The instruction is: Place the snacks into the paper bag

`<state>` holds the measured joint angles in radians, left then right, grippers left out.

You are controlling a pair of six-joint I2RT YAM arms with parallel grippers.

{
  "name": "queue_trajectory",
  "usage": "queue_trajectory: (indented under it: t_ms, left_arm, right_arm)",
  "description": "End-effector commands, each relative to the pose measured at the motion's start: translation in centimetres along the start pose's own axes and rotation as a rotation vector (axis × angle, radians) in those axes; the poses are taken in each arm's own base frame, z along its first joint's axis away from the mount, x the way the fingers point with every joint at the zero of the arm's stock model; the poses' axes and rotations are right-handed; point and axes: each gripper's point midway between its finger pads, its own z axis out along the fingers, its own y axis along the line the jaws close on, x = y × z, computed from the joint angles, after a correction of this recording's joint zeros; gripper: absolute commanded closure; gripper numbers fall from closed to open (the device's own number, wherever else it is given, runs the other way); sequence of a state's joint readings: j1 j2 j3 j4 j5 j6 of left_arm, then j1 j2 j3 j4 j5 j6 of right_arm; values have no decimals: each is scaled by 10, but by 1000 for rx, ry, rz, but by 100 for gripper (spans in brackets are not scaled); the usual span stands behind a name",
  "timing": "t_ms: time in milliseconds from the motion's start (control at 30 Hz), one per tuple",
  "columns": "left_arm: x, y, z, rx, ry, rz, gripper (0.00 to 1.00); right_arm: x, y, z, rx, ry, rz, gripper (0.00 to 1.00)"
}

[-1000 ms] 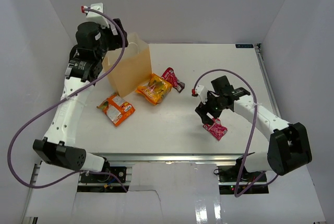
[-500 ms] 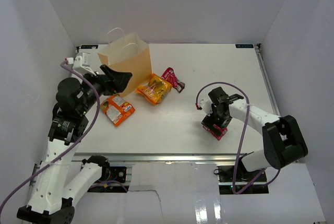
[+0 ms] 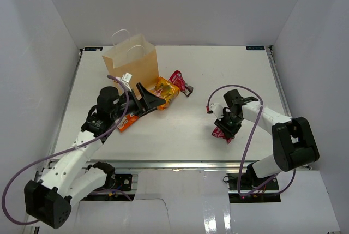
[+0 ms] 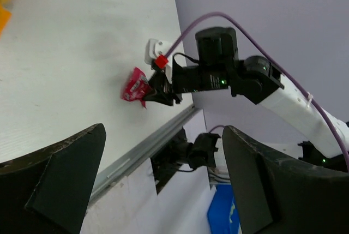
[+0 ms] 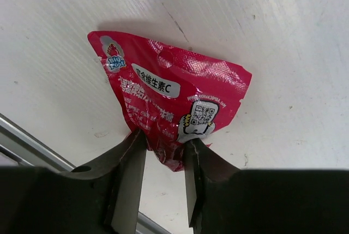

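Note:
The tan paper bag (image 3: 132, 64) stands upright at the back left of the table. My right gripper (image 3: 223, 130) is down at the front right. Its fingers (image 5: 128, 163) are shut on the lower corner of a red-pink snack packet (image 5: 169, 92), which lies on the table near the front edge (image 4: 133, 87). My left gripper (image 3: 154, 99) hovers open and empty in front of the bag, its fingers (image 4: 60, 174) wide apart. An orange packet (image 3: 123, 124) lies partly hidden under the left arm. Beside the bag lie a yellow-orange packet (image 3: 167, 89) and another red-pink packet (image 3: 177, 78).
The table's metal front rail (image 5: 32, 142) runs close to the gripped packet. White walls enclose the table (image 3: 218, 70) on three sides. A purple cable loops above each arm. A small dark packet end (image 3: 188, 88) sits by the far red-pink packet.
The left arm swung down from over the bag to the table's middle, above the orange packet. The right gripper dropped onto the red-pink packet and closed on its corner.

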<state>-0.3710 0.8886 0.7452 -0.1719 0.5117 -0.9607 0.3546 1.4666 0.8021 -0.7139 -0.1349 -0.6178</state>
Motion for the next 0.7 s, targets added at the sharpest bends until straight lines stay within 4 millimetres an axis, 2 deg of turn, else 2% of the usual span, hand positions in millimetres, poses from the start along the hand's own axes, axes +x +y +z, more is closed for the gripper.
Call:
queue_trajectory:
  t_ms: [0,33,100,233,267,300,367,400,433,467,500,533,667]
  left_arm:
    - [18,-20,18,80,41,-17,2]
    - [35,-17,29,66,94,-43,2]
    - [47,-14,43,72,118,-60,2]
    - [82,-9,74,54,209,-92,2]
    - [92,2,87,21,242,-87,2]
    - [98,-9,94,40,269,-68,2]
    - [109,-14,106,47,319,-54,2]
    - [117,-6,117,26,352,-41,2]
    - [120,-19,123,56,367,-21,2]
    - [123,-21,127,62,383,-14,2]
    - [128,-16,134,49,398,-8,2]
    - [128,-23,138,62,402,1,2]
    - [133,-25,149,69,423,20,5]
  right_arm:
    - [-12,6,-6,-42,-86,-38,81]
    - [-18,7,-9,-49,-115,-47,87]
    - [-27,7,-18,-46,-166,-59,92]
    - [-60,15,-46,-77,-326,-105,92]
    - [-71,14,-57,-68,-372,-122,92]
    - [-77,17,-62,-80,-398,-131,92]
    - [-92,24,-76,-115,-469,-152,92]
    - [-96,27,-79,-133,-489,-158,92]
    - [-100,30,-83,-148,-506,-163,92]
    - [-105,36,-87,-183,-535,-174,91]
    - [-109,38,-92,-195,-554,-181,91]
    - [-113,43,-95,-221,-576,-189,91]
    - [-121,51,-106,-259,-630,-208,91]
